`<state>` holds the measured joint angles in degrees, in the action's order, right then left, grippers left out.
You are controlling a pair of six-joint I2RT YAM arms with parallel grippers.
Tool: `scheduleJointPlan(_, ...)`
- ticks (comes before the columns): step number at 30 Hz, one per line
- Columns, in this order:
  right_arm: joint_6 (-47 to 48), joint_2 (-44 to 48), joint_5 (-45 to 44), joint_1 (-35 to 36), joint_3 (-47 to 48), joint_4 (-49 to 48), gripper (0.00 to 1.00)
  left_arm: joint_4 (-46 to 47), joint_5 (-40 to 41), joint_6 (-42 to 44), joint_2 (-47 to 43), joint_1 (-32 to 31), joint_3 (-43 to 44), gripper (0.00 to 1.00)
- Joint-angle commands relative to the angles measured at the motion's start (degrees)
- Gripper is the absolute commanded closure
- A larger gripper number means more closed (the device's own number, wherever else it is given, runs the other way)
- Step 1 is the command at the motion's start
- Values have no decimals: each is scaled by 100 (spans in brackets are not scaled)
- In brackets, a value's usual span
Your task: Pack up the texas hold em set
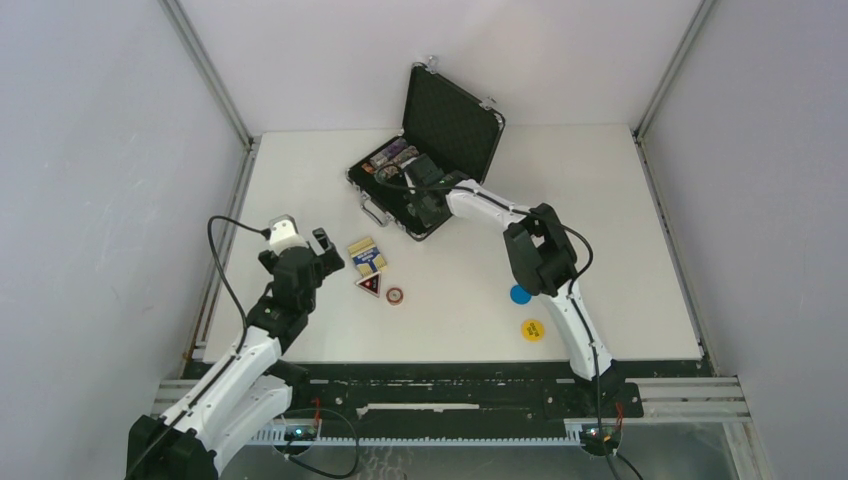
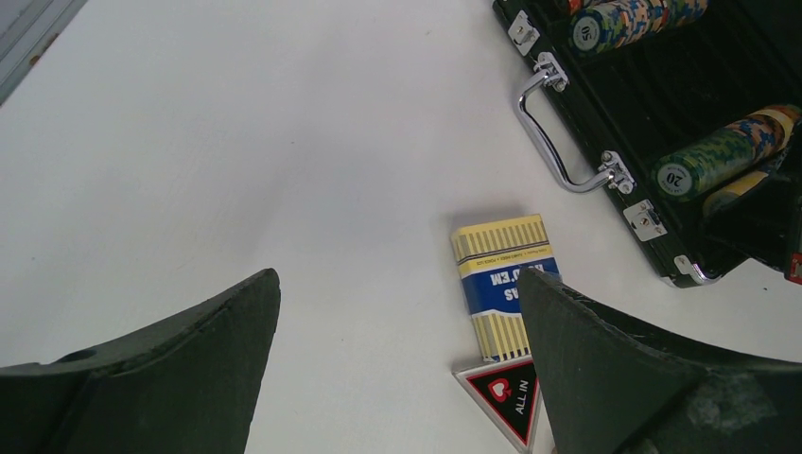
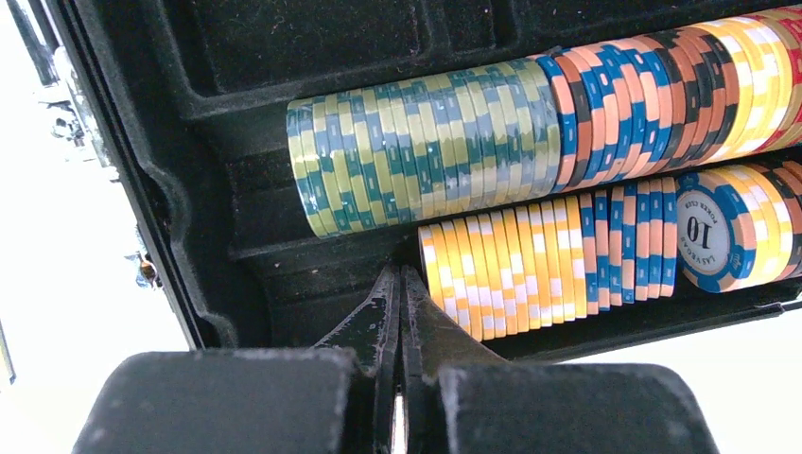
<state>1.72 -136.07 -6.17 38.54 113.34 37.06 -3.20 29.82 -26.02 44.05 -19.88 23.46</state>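
**Open black briefcase with silver trim (image 1: pixel 452 110) at the far middle of the white table (image 1: pixel 620 200), not yet fully packed.**
The right gripper (image 3: pixel 399 284) is inside it, fingers pressed together on nothing, at the end of the lower row of multicoloured poker chips (image 3: pixel 530 274). It is probably squaring that row: push straight along the foam groove so no chip tips. The left gripper (image 2: pixel 397 284) is spread wide and empty by the yellow-blue card deck (image 2: pixel 501 284) and the red triangular token (image 2: pixel 506 397). The blue round token (image 1: pixel 519 294) and yellow round token (image 1: pixel 532 329) lie loose.
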Motion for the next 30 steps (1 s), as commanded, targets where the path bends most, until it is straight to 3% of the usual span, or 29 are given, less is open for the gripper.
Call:
scheduleJointPlan(1, 93, 33, 227, -23, -451, 1838, 100, 50, 102, 29, -141, -24, 414, 0)
scheduleJointPlan(21, -729, 1439, 284, -710, -3143, 731, 100, 245, -315, -100, 180, -23, 472, 0)
scheduleJointPlan(25, -843, 1698, 742, -984, -3436, 567, 100, 256, -403, -121, 200, -24, 495, 0)
scheduleJointPlan(30, -1068, 1833, 594, -1035, -3396, 688, 100, 252, -402, -118, 144, -23, 467, 0)
